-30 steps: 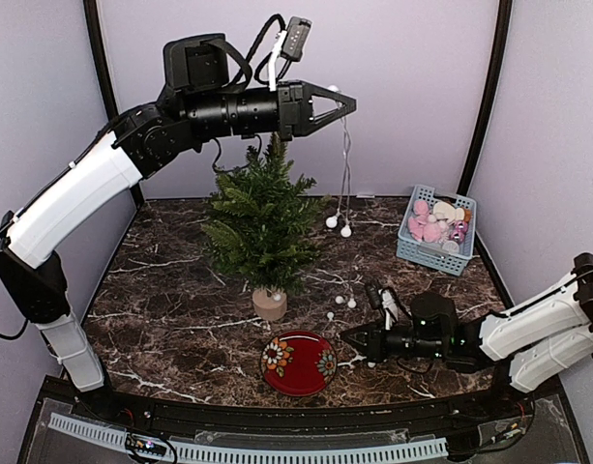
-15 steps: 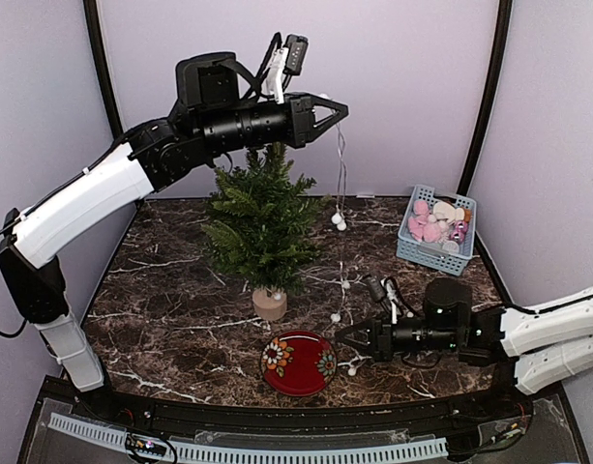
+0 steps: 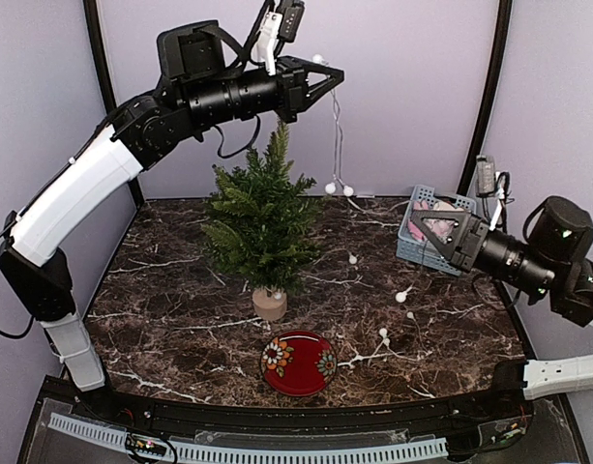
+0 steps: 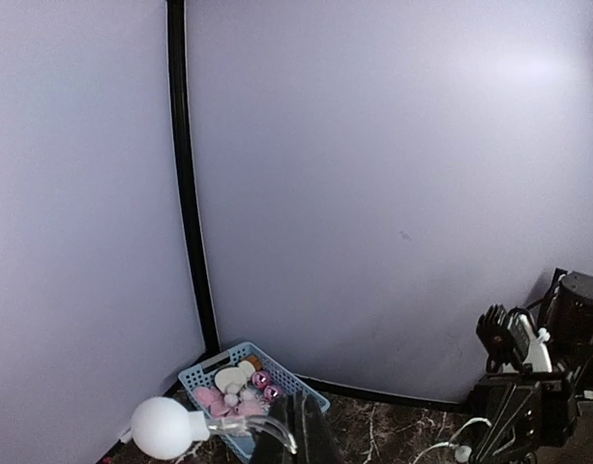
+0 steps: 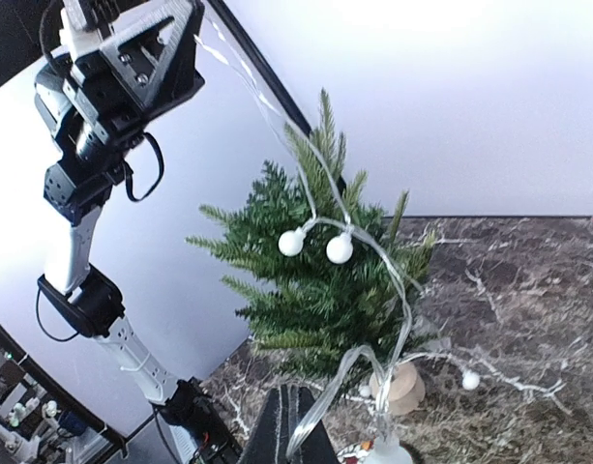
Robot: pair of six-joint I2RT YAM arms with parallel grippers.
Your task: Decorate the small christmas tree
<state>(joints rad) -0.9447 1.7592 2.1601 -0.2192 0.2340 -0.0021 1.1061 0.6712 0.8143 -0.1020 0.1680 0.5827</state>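
Observation:
The small christmas tree point(image 3: 262, 217) stands upright on its wooden stump point(image 3: 269, 304) left of the table's centre. A string of white bulb lights point(image 3: 340, 188) hangs from my left gripper point(image 3: 325, 75), which is shut on its wire high above and just right of the treetop. In the left wrist view, one bulb point(image 4: 161, 427) sticks out beside the shut left gripper point(image 4: 296, 398). My right gripper point(image 3: 417, 224) is raised at the right, shut on the same string's wire. The right wrist view shows the right gripper point(image 5: 288, 391) facing the tree point(image 5: 325, 280), with two bulbs point(image 5: 340, 248) hanging in front of it.
A blue basket point(image 3: 462, 208) of pink and white ornaments sits at the back right, partly behind my right gripper. A red flowered plate point(image 3: 299, 362) lies in front of the stump. Loose string and bulbs point(image 3: 382, 333) trail over the marble table right of the plate.
My right arm has risen from the table near the plate and swung up to the right, pulling the string with it. The left gripper lifted slightly, and the hanging bulbs rose.

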